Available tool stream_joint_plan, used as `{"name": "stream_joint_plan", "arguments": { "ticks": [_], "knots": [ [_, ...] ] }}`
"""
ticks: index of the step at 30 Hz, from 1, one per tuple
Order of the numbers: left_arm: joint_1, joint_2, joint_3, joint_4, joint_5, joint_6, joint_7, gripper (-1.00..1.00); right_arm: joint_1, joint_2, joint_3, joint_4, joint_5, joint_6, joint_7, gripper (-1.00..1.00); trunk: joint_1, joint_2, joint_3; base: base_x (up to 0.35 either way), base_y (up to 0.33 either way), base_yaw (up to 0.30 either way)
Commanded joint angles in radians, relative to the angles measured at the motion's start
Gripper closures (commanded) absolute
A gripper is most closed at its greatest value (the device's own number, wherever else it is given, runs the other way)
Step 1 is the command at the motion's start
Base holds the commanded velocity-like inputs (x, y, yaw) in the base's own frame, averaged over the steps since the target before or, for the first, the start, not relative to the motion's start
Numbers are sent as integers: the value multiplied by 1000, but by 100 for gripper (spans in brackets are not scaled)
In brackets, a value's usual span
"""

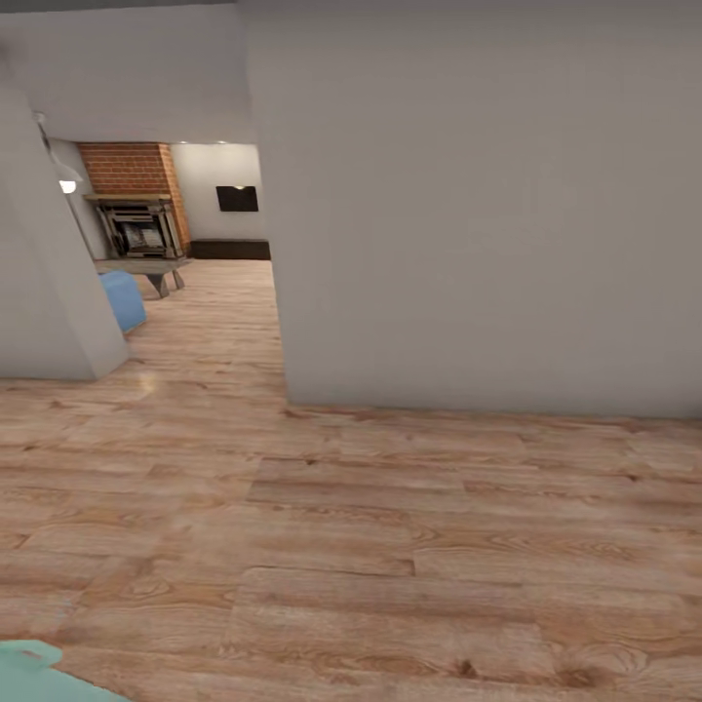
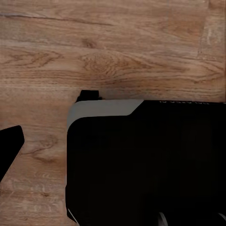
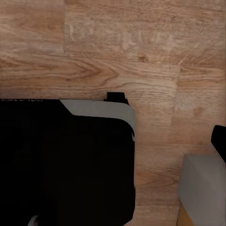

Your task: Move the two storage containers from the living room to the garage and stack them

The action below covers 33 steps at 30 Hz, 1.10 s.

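Nearest to us, both wrist cameras look straight down at light wood plank floor (image 2: 113, 52), with the dark, grey-trimmed body of the robot base (image 2: 141, 160) taking up much of each picture. In the left wrist view one dark fingertip (image 2: 10, 150) pokes in at the edge; in the right wrist view a dark tip (image 3: 219, 140) shows at the border above a grey block (image 3: 202, 188). From these slivers we cannot tell whether either claw is spread or closed, and nothing shows between the fingers.

In the head view, a pale teal shape (image 1: 44, 673) sits at the lower left corner. Ahead of us the plank floor (image 1: 351, 546) runs wide and bare to a large grey-white wall (image 1: 487, 214), whose foot meets the boards along a straight line and whose vertical corner edge stands just left of centre. On the left a second grey wall (image 1: 49, 292) ends in its own corner. Between the two edges a passage opens, narrower than the floor where we stand.

Through that gap lies the living room (image 1: 195, 283): a blue sofa end (image 1: 124, 297) beside the left wall, a low grey table (image 1: 146, 266) behind it, then a red brick fireplace (image 1: 132, 195) and a black wall TV (image 1: 237, 199) on the far wall. We cannot make out any orange-red bin from here.
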Motion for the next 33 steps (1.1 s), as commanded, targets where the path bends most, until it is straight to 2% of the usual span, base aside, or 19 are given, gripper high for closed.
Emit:
{"name": "stream_joint_plan", "arguments": {
  "ticks": [1, 33],
  "knots": [
    [-1, 0, -1, 0, 5, 1, 3, -100, -1, 0, -7, 3, 9, -4, -4, -100, 1, -1, -2, 338, 0, 9],
    [-1, 0, -2, -1, 5, 1, 3, -100, -1, -1, -6, 3, 12, -4, -4, -100, 1, -1, -2, 338, 0, 1]
  ]
}}
